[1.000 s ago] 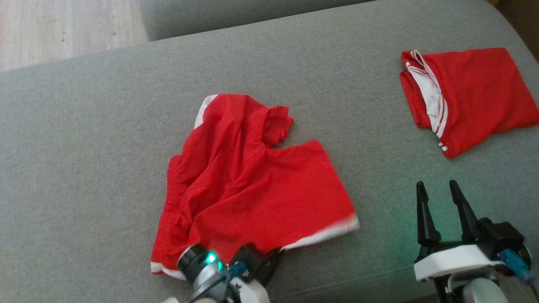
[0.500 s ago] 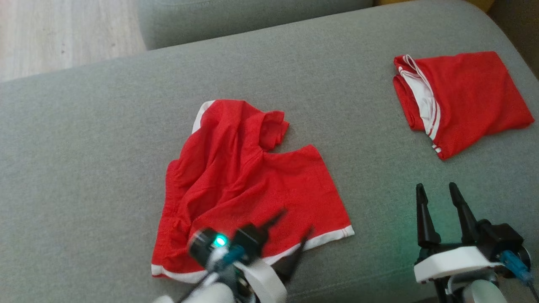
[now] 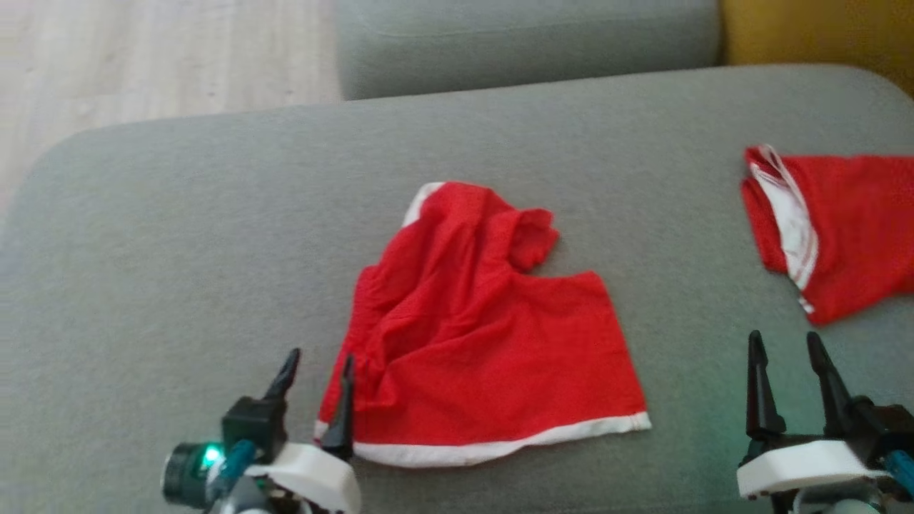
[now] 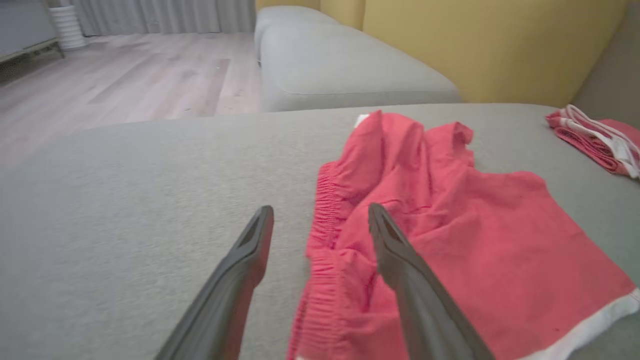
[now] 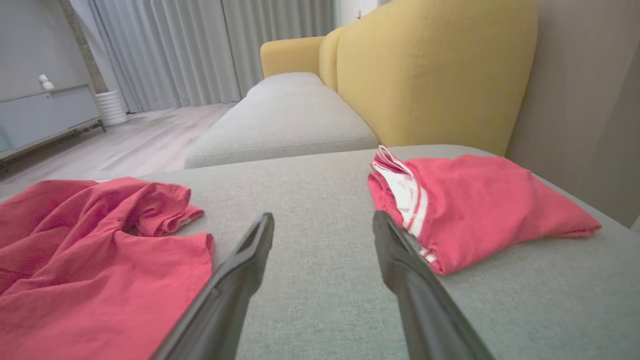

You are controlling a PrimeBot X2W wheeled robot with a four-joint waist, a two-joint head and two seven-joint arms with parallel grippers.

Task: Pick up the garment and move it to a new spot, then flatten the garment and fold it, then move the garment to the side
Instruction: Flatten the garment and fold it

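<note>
Head view: crumpled red garment (image 3: pixel 485 343) is lying mid-way along the grey cushion (image 3: pixel 178 250), awaiting flattening.
Left gripper (image 3: pixel 320 360) is hovering at its waistband corner, fingers parted, gripping nothing; right gripper (image 3: pixel 784 339) is waiting likewise spread and empty, near a folded red garment (image 3: pixel 850 228). Next move is probably calling for pinching corners and pulling the cloth smooth.

Red garment (image 3: pixel 485 343) with white hem band; folded garment (image 3: pixel 857 228) likewise red with white stripes; sofa cushion (image 3: pixel 178 250) plain grey; backrest (image 3: pixel 814 32) yellow; floor (image 3: pixel 143 57) pale wood-grain.
</note>
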